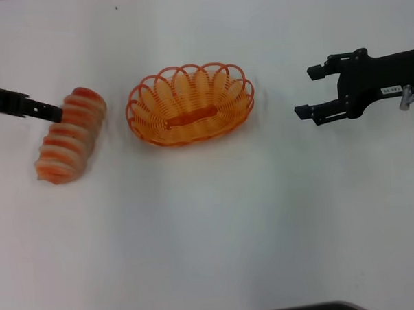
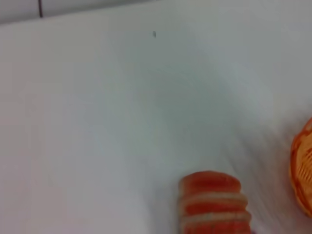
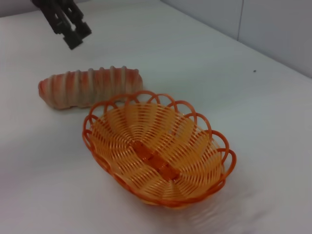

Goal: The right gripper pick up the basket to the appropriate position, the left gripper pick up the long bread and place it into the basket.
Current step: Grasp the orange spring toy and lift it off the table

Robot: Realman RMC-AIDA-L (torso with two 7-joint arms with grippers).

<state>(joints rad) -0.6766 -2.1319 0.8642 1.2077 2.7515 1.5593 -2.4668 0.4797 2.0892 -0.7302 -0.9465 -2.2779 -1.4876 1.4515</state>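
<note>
fingers spread wide, the right gripper (image 1: pixel 315 92) waits clear of the basket (image 1: pixel 190 104) while the left gripper (image 1: pixel 52 112), open too but how wide impossible to judge, nears the long bread (image 1: pixel 70 135).

Left gripper (image 1: pixel 52 112) reaching in from 9 o'clock, tip low. Right gripper (image 1: pixel 309 91) out at 3 o'clock, fingers spread wide, holding nothing.

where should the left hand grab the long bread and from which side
Probably across the middle of the long bread, coming down from above. It lies flat on the table, clear of the basket, so its narrow width suits the fingers better than its length. The left hand is now at its far end, beside it rather than around it.
</note>
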